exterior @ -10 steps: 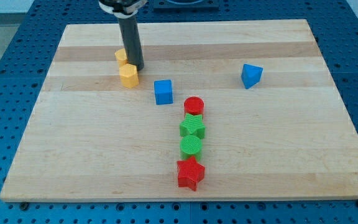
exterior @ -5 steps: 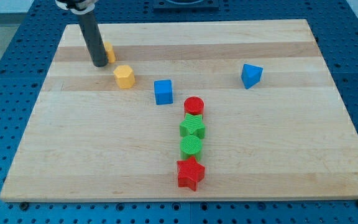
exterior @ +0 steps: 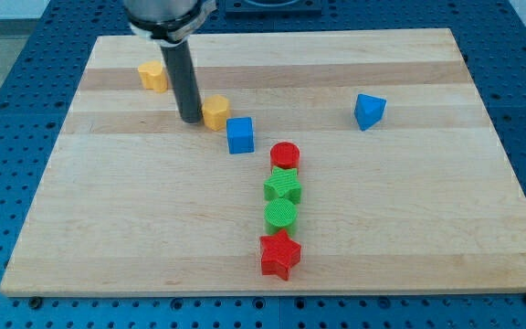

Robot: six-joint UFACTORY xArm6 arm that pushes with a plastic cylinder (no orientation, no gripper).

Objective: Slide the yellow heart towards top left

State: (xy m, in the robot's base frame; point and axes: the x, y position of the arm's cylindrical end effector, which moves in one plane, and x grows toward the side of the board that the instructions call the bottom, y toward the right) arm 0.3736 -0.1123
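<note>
The yellow heart (exterior: 153,76) lies near the board's top left, uncovered. My tip (exterior: 192,120) rests on the board to the lower right of the heart, a clear gap away from it. The tip is right against the left side of a yellow hexagon-like block (exterior: 215,111). That block sits just up and left of the blue cube (exterior: 239,134); I cannot tell whether they touch.
A blue wedge-shaped block (exterior: 369,111) lies at the right. A column runs down the middle: red cylinder (exterior: 285,154), green star (exterior: 282,186), green cylinder (exterior: 281,214), red star (exterior: 279,253). The wooden board's top left corner (exterior: 103,44) is close to the heart.
The rod pushed the heart up and left, then swung back right and down. It now stands by the yellow hexagon-like block, which has shifted right towards the blue cube.
</note>
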